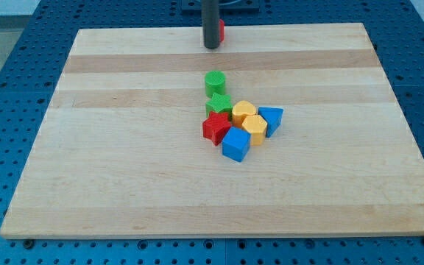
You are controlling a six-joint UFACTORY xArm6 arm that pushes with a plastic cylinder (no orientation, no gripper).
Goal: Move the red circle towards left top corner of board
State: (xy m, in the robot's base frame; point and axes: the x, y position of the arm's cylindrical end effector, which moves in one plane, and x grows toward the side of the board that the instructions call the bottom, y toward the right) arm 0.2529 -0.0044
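The rod's tip (211, 47) is seen at the top centre of the frame, resting on the wooden board (124, 184) close to its far edge. No jaws or fingers are present on this arm, so nothing can be opened, closed or clamped; the rod can only push. A small sliver of red (221, 30) is visible just to the right of the rod, mostly hidden behind it. It is judged to be the red circle, though its shape cannot be made out.

The tip appears to be placed against the block's left side, or just in front of it. For a push towards the upper left corner of the frame, the tip would probably have to be brought round to the block's right side.

The other blocks are gathered well apart from the tip, near the middle of the frame: a green cylinder (215, 82), a green star (219, 105), a red star (216, 128), two yellow blocks (244, 111) (255, 127), a blue cube (235, 144) and a second blue block (271, 118). They lie clear of the likely path.
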